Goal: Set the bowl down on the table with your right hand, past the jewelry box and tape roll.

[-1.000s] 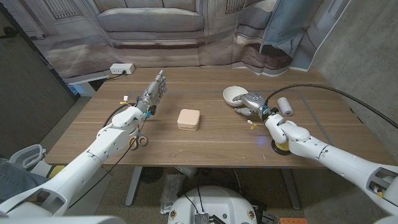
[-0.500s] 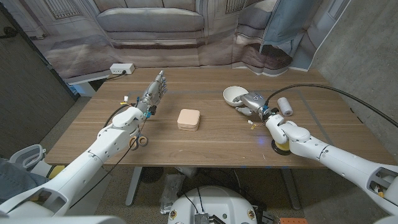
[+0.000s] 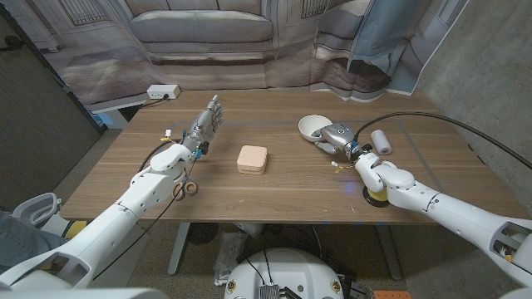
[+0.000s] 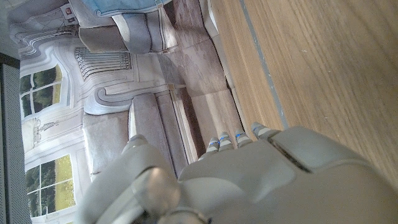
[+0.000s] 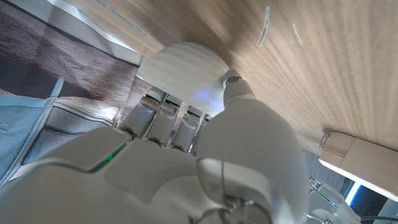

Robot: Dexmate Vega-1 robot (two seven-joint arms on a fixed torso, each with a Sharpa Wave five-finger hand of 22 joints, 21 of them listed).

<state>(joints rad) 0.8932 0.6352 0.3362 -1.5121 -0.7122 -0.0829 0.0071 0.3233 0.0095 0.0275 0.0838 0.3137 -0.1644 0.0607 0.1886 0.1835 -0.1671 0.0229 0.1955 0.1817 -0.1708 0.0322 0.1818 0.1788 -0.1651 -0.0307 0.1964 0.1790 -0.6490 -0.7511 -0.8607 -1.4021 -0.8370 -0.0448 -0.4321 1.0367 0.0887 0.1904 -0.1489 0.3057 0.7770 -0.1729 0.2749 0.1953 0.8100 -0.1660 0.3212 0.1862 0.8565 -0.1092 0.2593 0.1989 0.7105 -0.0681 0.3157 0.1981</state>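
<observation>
Right hand seen from behind, fingers against the white bowl, thumb up beside its rim (grip itself hidden by the hand's back). Bowl sits over the wooden table. Pale jewelry box at the frame edge.

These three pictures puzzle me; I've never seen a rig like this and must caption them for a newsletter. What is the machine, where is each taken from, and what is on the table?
It is a two-armed robot with humanlike hands, standing at a wooden table. The wide picture looks down from a camera on its head. The other two come from cameras on each wrist, looking along the back of that hand, so they appear turned.

On the table lie a small pinkish jewelry box, a tape roll near the left arm, and a white cylinder. The right hand grips a white bowl, which also shows in the right wrist view. The left hand holds nothing, fingers stretched out.
</observation>
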